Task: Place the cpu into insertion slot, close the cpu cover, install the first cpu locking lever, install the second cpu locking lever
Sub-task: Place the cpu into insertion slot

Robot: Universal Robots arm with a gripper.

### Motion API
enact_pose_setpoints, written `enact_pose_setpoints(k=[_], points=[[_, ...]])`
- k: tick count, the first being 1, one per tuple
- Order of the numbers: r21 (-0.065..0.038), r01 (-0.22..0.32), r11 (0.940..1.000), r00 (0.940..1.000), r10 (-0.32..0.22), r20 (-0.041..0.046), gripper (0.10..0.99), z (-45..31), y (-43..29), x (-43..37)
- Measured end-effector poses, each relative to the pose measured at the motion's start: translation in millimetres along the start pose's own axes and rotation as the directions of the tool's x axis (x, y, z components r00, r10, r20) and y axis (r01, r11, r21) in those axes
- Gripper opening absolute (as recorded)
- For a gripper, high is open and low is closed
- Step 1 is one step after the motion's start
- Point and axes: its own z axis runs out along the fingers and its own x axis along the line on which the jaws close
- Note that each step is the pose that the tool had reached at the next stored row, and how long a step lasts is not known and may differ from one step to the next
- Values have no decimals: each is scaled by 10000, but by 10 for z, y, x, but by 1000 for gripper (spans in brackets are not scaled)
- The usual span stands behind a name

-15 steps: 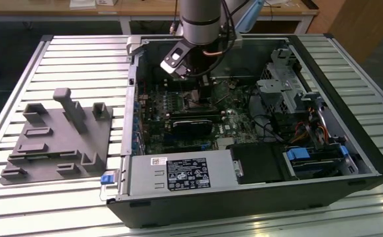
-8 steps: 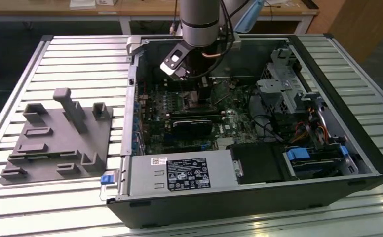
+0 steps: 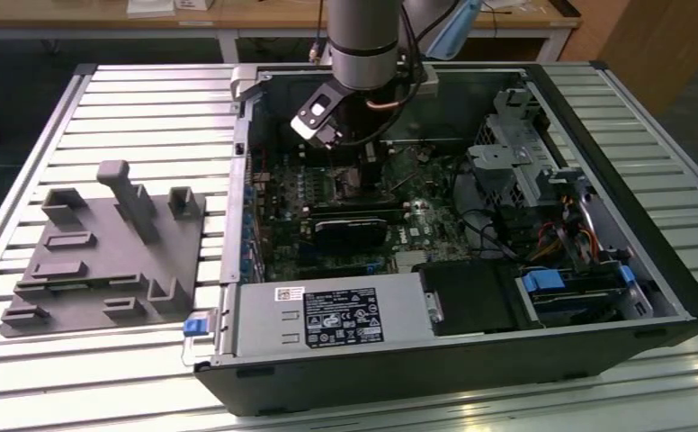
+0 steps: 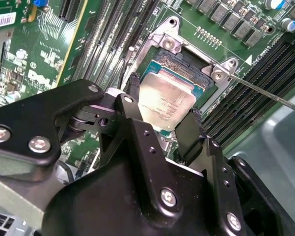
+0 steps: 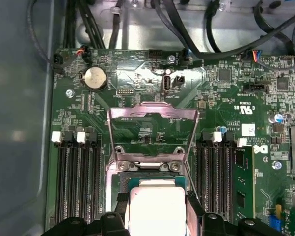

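In the exterior view my gripper reaches down into the open computer case over the green board. Both wrist views show the cpu, a small silvery-tan square, between my two black fingers. The gripper is shut on its edges. The chip sits slightly tilted right over the insertion slot; whether it is seated I cannot tell. The cpu cover stands swung open behind the slot. A thin locking lever juts out beside the slot, unlatched.
Long black memory slots flank the socket on both sides. A black block lies on the board near the gripper. Cables and a drive cage fill the exterior view's right. A grey fixture plate lies outside the case.
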Motion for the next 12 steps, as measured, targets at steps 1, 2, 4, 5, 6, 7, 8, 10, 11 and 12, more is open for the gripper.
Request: enact_pose_setpoints(k=[1,2,4,5,6,7,8,10,11,12], points=[[1,-38,10000,10000,38,3,541,9,-2,1],[1,-58,10000,10000,58,5,541,19,-4,2],[2,-75,10000,10000,75,6,541,37,-11,4],[2,-77,10000,10000,77,6,541,45,-16,5],[2,-77,10000,10000,77,3,541,52,-21,7],[2,-77,10000,10000,77,1,541,61,-24,9],[3,-78,10000,10000,78,0,541,69,-27,10],[3,-91,10000,10000,91,0,541,86,-28,13],[3,-106,9999,9999,106,0,541,95,-29,15],[3,-116,9999,9999,116,-2,541,103,-30,17]])
